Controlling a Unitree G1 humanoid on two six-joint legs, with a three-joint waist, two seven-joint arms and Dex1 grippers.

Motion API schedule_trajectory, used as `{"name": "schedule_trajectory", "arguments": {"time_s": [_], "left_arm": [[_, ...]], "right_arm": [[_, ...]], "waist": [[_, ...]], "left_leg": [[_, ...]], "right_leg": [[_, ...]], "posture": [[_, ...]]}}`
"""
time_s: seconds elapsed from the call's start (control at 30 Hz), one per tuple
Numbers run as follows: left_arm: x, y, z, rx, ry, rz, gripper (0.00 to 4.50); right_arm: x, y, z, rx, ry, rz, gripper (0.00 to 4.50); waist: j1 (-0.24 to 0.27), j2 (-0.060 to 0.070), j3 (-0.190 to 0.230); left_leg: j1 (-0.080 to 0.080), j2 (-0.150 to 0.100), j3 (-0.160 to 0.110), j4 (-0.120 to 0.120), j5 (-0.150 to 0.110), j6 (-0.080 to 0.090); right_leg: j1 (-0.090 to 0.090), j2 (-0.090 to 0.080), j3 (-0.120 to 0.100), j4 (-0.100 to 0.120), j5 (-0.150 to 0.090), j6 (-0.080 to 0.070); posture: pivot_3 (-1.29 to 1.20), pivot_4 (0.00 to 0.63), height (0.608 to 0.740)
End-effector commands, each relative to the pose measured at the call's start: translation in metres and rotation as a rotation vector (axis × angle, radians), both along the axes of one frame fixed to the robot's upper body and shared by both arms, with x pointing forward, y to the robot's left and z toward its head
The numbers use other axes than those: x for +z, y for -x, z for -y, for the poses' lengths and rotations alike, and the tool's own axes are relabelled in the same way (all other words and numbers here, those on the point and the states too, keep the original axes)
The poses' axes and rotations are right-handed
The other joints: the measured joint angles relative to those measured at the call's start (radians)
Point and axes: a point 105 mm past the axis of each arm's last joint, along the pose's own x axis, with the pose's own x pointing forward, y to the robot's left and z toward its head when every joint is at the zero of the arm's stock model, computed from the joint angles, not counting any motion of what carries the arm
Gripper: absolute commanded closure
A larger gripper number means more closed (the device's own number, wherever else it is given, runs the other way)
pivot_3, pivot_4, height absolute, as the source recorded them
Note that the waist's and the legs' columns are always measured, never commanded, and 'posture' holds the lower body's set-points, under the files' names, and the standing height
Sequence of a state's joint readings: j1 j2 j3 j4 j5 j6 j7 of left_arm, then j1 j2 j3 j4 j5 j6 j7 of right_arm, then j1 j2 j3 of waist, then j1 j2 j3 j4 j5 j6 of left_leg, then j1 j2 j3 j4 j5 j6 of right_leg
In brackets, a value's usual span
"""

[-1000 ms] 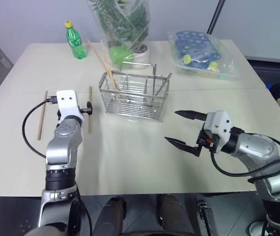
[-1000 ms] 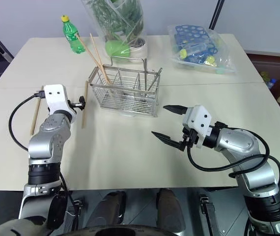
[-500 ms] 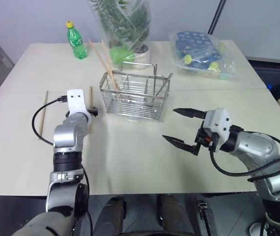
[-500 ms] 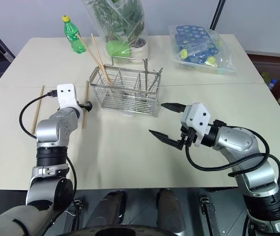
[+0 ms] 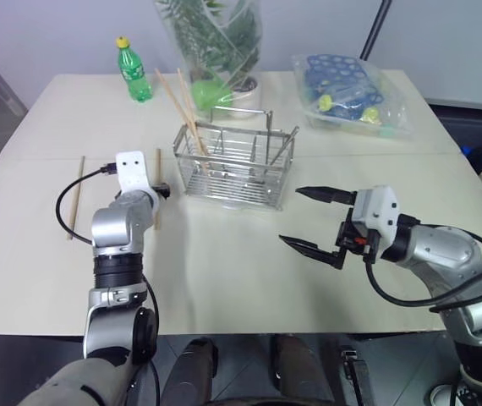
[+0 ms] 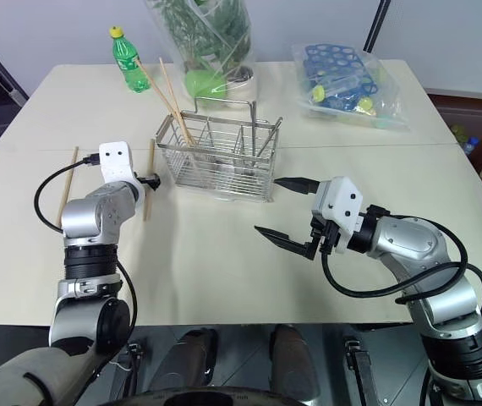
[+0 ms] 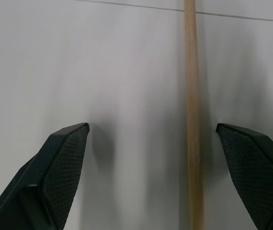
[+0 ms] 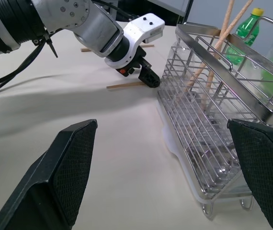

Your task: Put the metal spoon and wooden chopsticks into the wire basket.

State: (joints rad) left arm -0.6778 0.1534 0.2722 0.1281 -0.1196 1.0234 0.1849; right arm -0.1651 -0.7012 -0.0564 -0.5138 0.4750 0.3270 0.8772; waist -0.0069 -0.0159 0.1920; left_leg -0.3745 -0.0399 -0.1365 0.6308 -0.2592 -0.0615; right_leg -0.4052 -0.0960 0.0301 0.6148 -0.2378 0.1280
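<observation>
The wire basket stands mid-table with two wooden chopsticks leaning out of its left end. A third chopstick lies on the table left of the basket. My left gripper hangs open just over it, tilted down, the stick lying between the fingers and nearer one of them. A fourth chopstick lies farther left. My right gripper hovers open and empty to the right of the basket and nearer me. I cannot pick out the metal spoon among the basket's wires.
Along the table's far edge stand a green bottle, a bagged plant and a clear bag of blue items. A black cable loops from the left wrist over the table.
My left gripper has tipped downward and shifted slightly right and lower over the chopstick beside the basket. The right arm has kept still, and both grippers stay open.
</observation>
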Motion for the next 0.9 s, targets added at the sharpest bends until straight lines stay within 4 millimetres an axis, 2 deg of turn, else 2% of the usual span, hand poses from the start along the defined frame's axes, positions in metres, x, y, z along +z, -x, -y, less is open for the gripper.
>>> {"name": "schedule_trajectory", "arguments": {"time_s": [0.03, 0.1, 0.27, 0.33, 0.57, 0.63, 0.7, 0.8, 0.9], "left_arm": [[-0.012, 0.006, 0.003, 0.007, 0.045, -0.032, 0.26], [-0.016, 0.009, -0.001, 0.039, 0.07, -0.04, 0.86], [-0.017, 0.012, -0.005, 0.06, 0.089, -0.033, 3.34], [-0.016, 0.013, -0.007, 0.069, 0.084, -0.028, 4.48], [-0.014, 0.014, -0.017, 0.108, -0.002, -0.023, 4.48], [-0.006, 0.012, -0.026, 0.109, -0.083, 0.01, 4.48], [0.009, 0.008, -0.032, 0.083, -0.146, 0.073, 4.48], [0.029, 0.001, -0.04, 0.061, -0.136, 0.158, 4.48], [0.069, -0.004, -0.053, -0.019, -0.255, 0.302, 4.48]], "right_arm": [[0.009, 0.001, 0.002, -0.002, -0.005, 0.047, 0.01], [0.009, 0.002, 0.001, 0.001, -0.006, 0.046, 0.0], [0.009, 0.002, 0.0, 0.004, -0.006, 0.045, 0.0], [0.009, 0.002, 0.001, 0.005, -0.004, 0.044, 0.0], [0.008, 0.0, 0.001, -0.001, -0.009, 0.041, 0.0], [0.009, -0.001, -0.002, -0.008, -0.027, 0.039, 0.0], [0.01, -0.002, -0.004, -0.013, -0.041, 0.041, 0.0], [0.016, -0.004, -0.005, -0.026, -0.061, 0.049, 0.0], [0.022, -0.006, -0.005, -0.033, -0.066, 0.07, 0.0]], "waist": [[0.0, 0.0, 0.0], [-0.002, 0.0, 0.0], [-0.004, 0.001, 0.0], [-0.004, 0.0, 0.0], [-0.006, 0.0, -0.001], [-0.007, 0.0, -0.001], [-0.01, 0.0, 0.0], [-0.007, 0.0, 0.0], [-0.005, -0.002, 0.001]], "left_leg": [[0.0, 0.0, 0.0, 0.0, 0.0, 0.0], [0.0, 0.0, 0.0, 0.0, 0.0, 0.0], [0.001, 0.0, 0.0, 0.0, 0.0, 0.0], [0.001, 0.0, 0.0, 0.0, 0.0, 0.0], [0.001, 0.0, 0.0, 0.0, 0.0, 0.0], [0.001, 0.0, 0.0, 0.0, 0.0, 0.0], [0.001, 0.0, 0.0, 0.0, 0.0, 0.0], [0.0, 0.0, 0.0, 0.0, 0.0, 0.0], [-0.001, 0.0, 0.0, 0.0, 0.0, -0.001]], "right_leg": [[0.0, 0.0, 0.0, 0.0, 0.0, 0.0], [0.0, 0.0, 0.0, 0.0, 0.0, 0.0], [0.0, 0.0, 0.0, 0.0, 0.0, 0.0], [0.0, 0.0, 0.0, 0.001, 0.0, 0.0], [0.0, 0.0, 0.0, 0.001, 0.0, 0.0], [0.0, 0.0, 0.0, 0.001, 0.0, 0.0], [0.0, 0.0, 0.0, 0.001, 0.0, 0.0], [-0.002, 0.0, 0.0, 0.002, 0.0, 0.0], [-0.002, 0.0, 0.0, 0.002, 0.0, 0.0]], "posture": [[0.0, 0.15, 0.74], [0.0, 0.15, 0.74], [0.0, 0.15, 0.74], [0.0, 0.15, 0.74], [0.0, 0.15, 0.74], [0.0, 0.15, 0.74], [0.0, 0.15, 0.74], [0.0, 0.15, 0.74], [0.0, 0.15, 0.74]]}}
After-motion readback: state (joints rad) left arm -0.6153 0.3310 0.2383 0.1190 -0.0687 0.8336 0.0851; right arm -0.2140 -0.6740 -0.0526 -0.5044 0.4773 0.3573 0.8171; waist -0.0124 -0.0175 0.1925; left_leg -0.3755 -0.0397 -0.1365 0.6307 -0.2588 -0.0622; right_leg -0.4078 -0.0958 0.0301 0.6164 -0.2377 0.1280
